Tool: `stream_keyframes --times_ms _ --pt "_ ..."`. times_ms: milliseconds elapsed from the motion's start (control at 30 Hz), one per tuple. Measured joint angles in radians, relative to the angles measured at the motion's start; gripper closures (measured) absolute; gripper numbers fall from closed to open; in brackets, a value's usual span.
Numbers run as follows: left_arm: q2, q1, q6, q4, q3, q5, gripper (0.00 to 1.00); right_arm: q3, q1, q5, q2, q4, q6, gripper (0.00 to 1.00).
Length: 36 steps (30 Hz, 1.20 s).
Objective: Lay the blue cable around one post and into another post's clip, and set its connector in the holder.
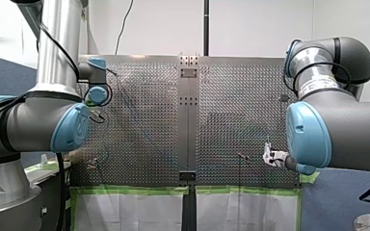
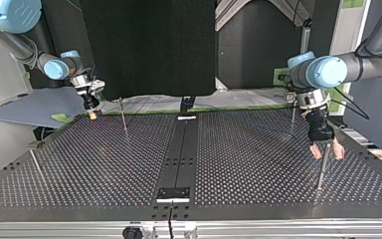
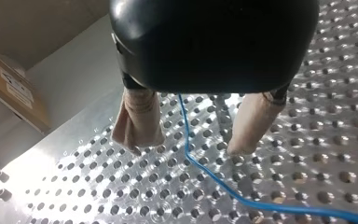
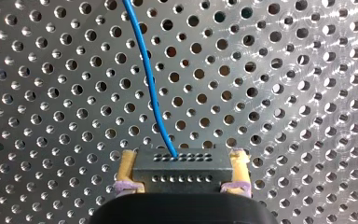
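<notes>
The thin blue cable (image 4: pixel 149 79) leaves a black connector (image 4: pixel 182 170) with rows of small holes. My right gripper (image 4: pixel 182 161) is shut on that connector, its yellowish pads (image 4: pixel 127 168) pressing on both sides, a little above the perforated table. It hangs at the top view's far left (image 2: pixel 92 112). My left gripper (image 3: pixel 191 144) stands open with beige pads (image 3: pixel 137 123), and the blue cable (image 3: pixel 200 168) runs loose between them over the plate. At the top view's right this gripper (image 2: pixel 327 149) hovers over a thin post (image 2: pixel 321 172).
More thin posts stand on the plate (image 2: pixel 123 117), (image 2: pixel 36 167), (image 2: pixel 292 119). A dark centre rail (image 2: pixel 179 149) splits the table, with a black block (image 2: pixel 174 193) at its near end in the top view.
</notes>
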<state>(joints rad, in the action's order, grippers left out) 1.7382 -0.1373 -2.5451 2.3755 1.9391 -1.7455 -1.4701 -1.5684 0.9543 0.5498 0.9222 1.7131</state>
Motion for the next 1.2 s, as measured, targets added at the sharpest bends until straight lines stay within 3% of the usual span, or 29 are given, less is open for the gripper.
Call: stream_keyframes --times_ms 367,733,933,1200 --pt "0.035 0.0 -0.001 0.066 -0.074 0.013 0.0 0.001 0.0 0.0 0.0 -0.003 -0.002 1.0" --pt "0.065 -0.007 0.018 0.076 -0.087 0.012 0.0 0.006 0.0 0.003 0.0 -0.007 -0.009 1.0" --pt "0.065 -0.009 0.02 0.075 -0.088 0.021 0.0 0.01 0.008 0.025 0.008 -0.023 -0.048 1.0" --pt "0.065 -0.01 0.02 0.076 -0.093 0.031 0.0 -0.005 0.004 0.086 0.066 -0.091 -0.119 1.0"
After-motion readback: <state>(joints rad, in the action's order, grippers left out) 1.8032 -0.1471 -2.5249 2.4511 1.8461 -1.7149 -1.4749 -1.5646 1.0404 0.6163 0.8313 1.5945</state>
